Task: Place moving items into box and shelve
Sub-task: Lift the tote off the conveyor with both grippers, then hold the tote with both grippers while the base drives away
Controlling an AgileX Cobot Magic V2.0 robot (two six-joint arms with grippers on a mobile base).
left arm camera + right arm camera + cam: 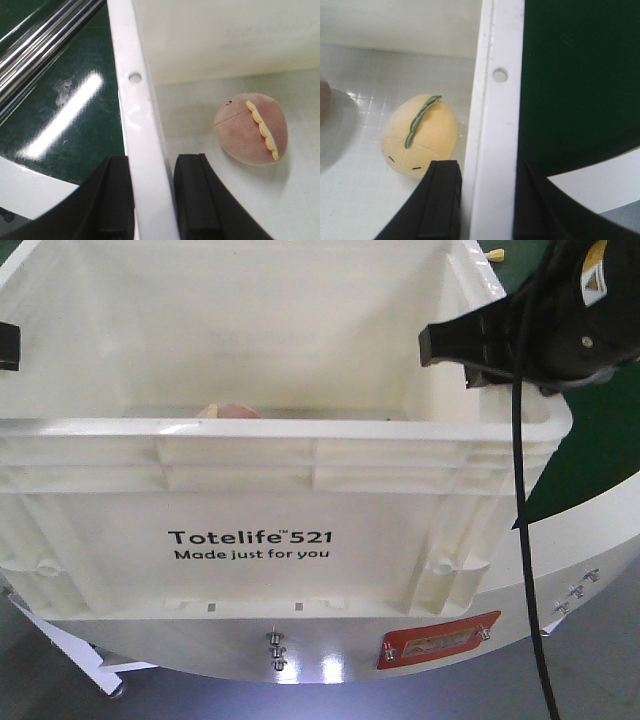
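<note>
Now both grippers straddle the box, a white crate printed "Totelife 521", which sits on a green-and-white table. The left gripper pinches the left rim, with 1 finger outside and 1 inside, both pressed against the plastic. The right gripper clamps the right rim the same way, its 2 fingers tight on either face of the wall. 2 toys lie on the box floor. The pinkish-brown toy, with its yellow rim, rests apart from the left inner finger. The pale yellow toy, with a green leaf, sits just beside the right inner finger.
</note>
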